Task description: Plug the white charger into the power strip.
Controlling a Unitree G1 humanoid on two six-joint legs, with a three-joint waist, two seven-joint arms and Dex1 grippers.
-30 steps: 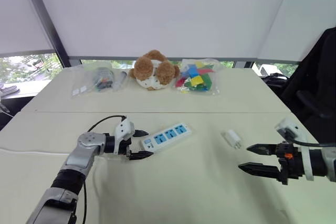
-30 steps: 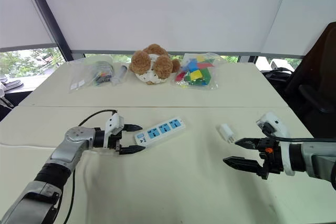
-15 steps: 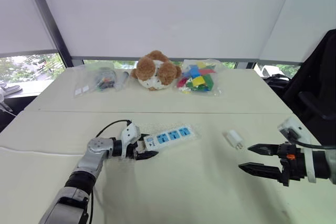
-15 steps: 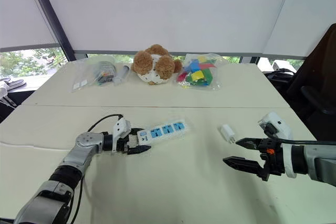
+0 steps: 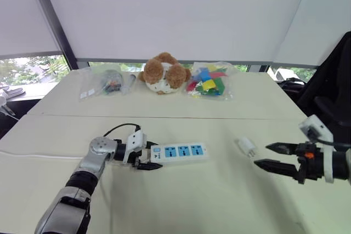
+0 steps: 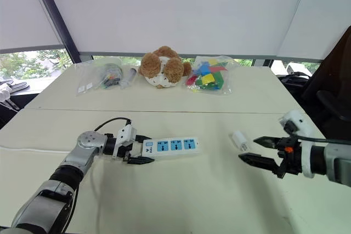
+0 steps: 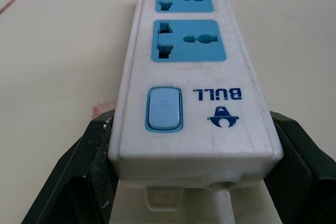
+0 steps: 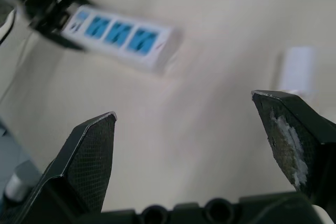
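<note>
The white charger [image 5: 246, 146] is seen lying loose on the desk [image 5: 208, 206], at about 3 o'clock from the power strip [image 5: 180, 152] and well apart from it; it is not yet gripped. The strip has been turned: a second ago it lay slanted, with its far end toward 2 o'clock, and it is now laid almost level, its three blue sockets facing up and its free end pointed at 3 o'clock, toward the charger. The left tool [image 5: 152, 156], which stood open beside the strip's cable end a second ago, is now closed on that end, with one finger [image 7: 89, 166] pressed to each side by the switch. The strip is thus judged to be held steady and presented for plugging. The right tool [image 5: 261, 154] has been brought closer to the charger and is held wide open just at its 4 o'clock, touching nothing, so the pickup is judged to be the step in hand. At 12 o'clock, along the far side of the desk, a clear bag [image 5: 205, 80] filled with coloured blocks is seen, and at 11 o'clock a second clear bag [image 5: 107, 82] whose small dark contents cannot be made out; a plush bear [image 5: 163, 73] is set between them.
</note>
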